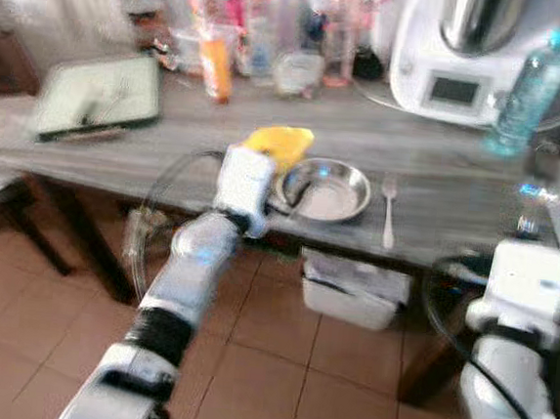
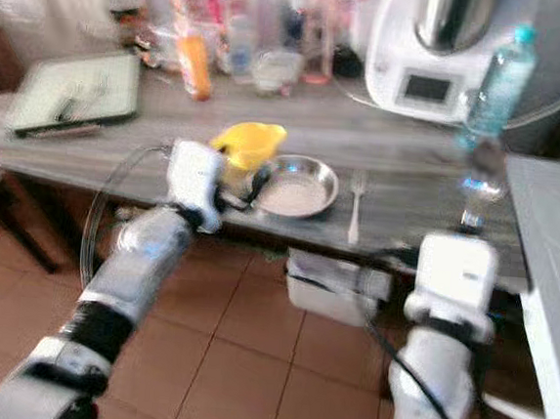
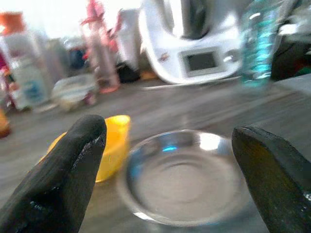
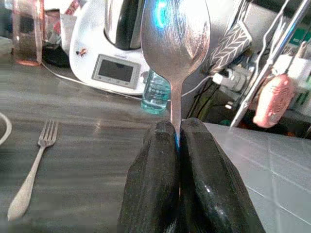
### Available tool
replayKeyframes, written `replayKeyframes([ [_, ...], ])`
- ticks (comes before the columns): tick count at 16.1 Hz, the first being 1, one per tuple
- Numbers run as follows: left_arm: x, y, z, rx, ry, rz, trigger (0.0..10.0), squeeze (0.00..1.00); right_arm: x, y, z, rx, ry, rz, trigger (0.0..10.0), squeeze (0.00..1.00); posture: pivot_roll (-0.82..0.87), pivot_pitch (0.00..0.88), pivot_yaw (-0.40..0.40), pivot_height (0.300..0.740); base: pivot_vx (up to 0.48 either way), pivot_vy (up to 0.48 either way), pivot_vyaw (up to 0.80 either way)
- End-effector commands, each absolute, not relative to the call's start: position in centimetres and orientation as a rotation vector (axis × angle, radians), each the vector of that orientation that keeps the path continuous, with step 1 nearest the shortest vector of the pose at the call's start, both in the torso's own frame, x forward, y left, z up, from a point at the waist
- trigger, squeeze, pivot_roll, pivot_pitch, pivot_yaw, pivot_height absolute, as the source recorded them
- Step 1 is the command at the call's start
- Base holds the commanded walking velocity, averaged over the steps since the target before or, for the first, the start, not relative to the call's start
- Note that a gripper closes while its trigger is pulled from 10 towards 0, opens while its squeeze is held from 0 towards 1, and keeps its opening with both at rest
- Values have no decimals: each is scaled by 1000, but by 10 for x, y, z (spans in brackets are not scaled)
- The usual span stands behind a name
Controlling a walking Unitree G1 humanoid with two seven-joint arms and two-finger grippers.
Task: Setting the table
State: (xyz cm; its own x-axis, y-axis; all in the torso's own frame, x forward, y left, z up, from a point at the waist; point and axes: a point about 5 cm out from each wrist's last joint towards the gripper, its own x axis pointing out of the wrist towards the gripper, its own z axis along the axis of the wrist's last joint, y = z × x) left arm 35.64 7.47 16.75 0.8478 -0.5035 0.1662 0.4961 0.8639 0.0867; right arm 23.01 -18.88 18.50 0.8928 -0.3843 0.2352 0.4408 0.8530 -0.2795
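Right wrist view: one spoon, one fork.

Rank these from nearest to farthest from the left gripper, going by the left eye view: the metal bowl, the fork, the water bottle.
Measured from the left gripper at the table's front edge:
1. Metal bowl: right at the open fingers.
2. Fork: just beyond the bowl, toward the robot's right.
3. Water bottle: far back on the right, beside the white kitchen machine.
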Motion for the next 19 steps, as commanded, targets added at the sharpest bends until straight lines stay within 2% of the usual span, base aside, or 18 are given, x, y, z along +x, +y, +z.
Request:
replayKeyframes([
  [1, 356, 66, 173, 43, -200, -554, 10000, 0, 229, -193, 189, -340, -193, -451, 10000, 0, -83, 83, 88, 740, 398, 0, -700],
  [7, 355, 67, 172, 47, -202, -563, 10000, 0, 231, -192, 188, -338, -194, -446, 10000, 0, -76, 77, 85, 740, 329, 0, -656],
  [11, 348, 69, 175, 71, -219, -654, 10000, 0, 231, -192, 188, -341, -189, -440, 10000, 0, -77, 81, 81, 740, 0, 0, 0],
  [16, 338, 88, 174, 98, -223, -678, 10000, 0, 231, -192, 187, -342, -183, -436, 10000, 0, -70, 84, 81, 740, 0, 0, 0],
  [19, 325, 105, 175, 143, -191, -800, 10000, 0, 229, -193, 186, -304, -165, -430, 10000, 0, -61, 89, 77, 740, 0, 0, 0],
])
